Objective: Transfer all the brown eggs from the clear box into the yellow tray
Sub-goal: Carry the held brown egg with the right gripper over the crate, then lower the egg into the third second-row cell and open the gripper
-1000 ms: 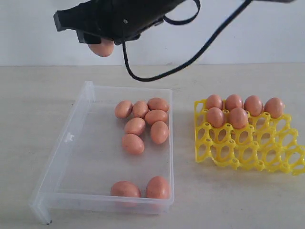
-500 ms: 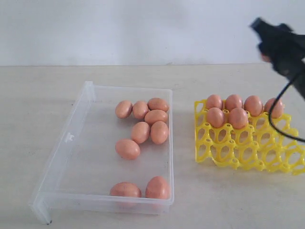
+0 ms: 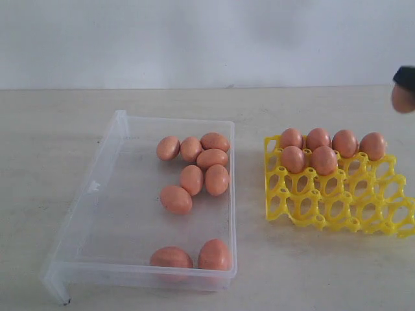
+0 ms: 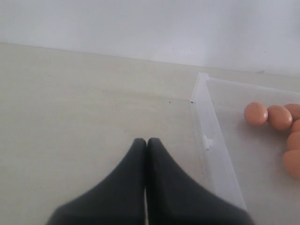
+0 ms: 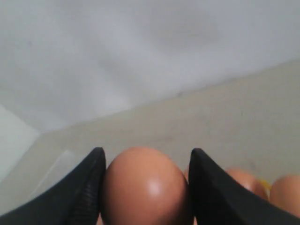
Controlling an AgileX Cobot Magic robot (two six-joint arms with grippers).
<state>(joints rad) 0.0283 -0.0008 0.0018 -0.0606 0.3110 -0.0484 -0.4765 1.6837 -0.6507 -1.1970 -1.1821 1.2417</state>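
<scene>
Several brown eggs (image 3: 192,179) lie in the clear box (image 3: 97,188), most in a cluster at its far right and two at its near wall. The yellow tray (image 3: 337,207) stands to the right with several eggs (image 3: 324,159) in its two back rows. My right gripper (image 3: 404,91) shows only at the right edge, above the tray's far corner. In the right wrist view that gripper (image 5: 147,154) is shut on a brown egg (image 5: 145,187). My left gripper (image 4: 146,141) is shut and empty over bare table beside the box wall (image 4: 208,140). It does not show in the exterior view.
A pale wall rises behind the light wooden table (image 3: 52,123). Bare tabletop lies between the box and the tray, and to the left of the box. The tray's front rows of cups (image 3: 363,217) hold nothing.
My right gripper has carried the egg from above the box's far left corner across to the right edge, beyond the tray. Two loose eggs in the box shifted slightly.
</scene>
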